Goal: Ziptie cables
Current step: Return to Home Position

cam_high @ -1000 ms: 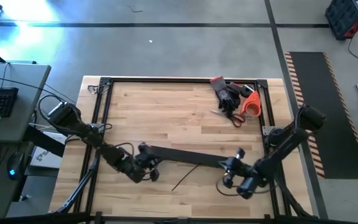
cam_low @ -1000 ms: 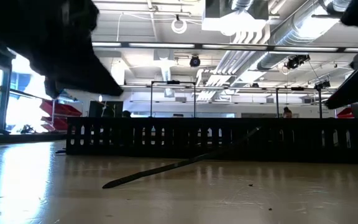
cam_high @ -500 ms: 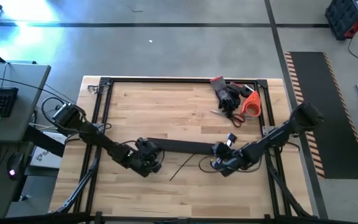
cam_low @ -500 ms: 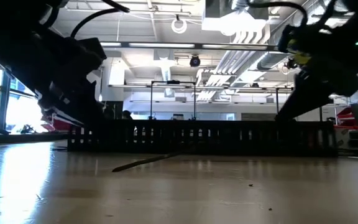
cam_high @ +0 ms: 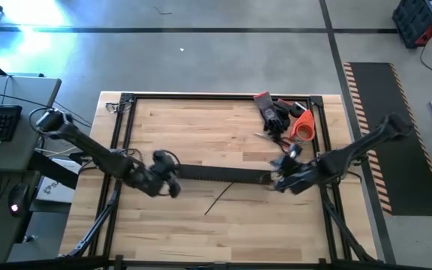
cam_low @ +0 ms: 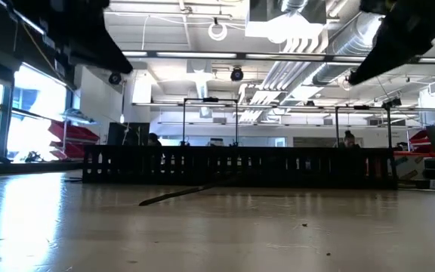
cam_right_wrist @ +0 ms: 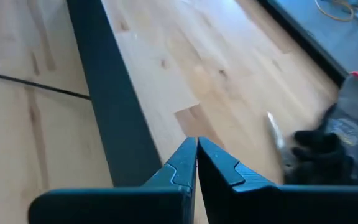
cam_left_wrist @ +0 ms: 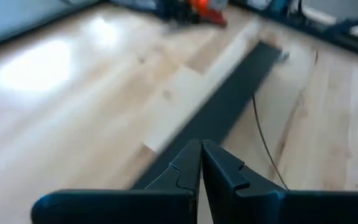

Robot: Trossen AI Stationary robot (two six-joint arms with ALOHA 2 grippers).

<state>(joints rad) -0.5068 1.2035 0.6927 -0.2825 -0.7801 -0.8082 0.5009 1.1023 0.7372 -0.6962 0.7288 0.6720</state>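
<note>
- Wooden table (cam_high: 201, 127) fills the middle of the high view, with a dark glove (cam_high: 272, 112) and an orange roll (cam_high: 302, 126) at its upper right.
- Black duct (cam_high: 223, 174) lies across the centre. Its top shows as a flat, smooth cover in both wrist views, so it looks closed.
- Cables show around the desk and on the floor. I can't see whether any are shut inside the duct, already tied.
- One thin dark strip (cam_high: 220, 199) lies loose on the wood just below the duct.
- Left gripper (cam_left_wrist: 201, 144) hangs at the duct's left end, its fingers pressed together on nothing.
- Right gripper (cam_right_wrist: 196, 140) hangs at the duct's right end, fingers likewise together and empty.
- Judged from this, I can't tell whether the tying and stowing are done.
</note>
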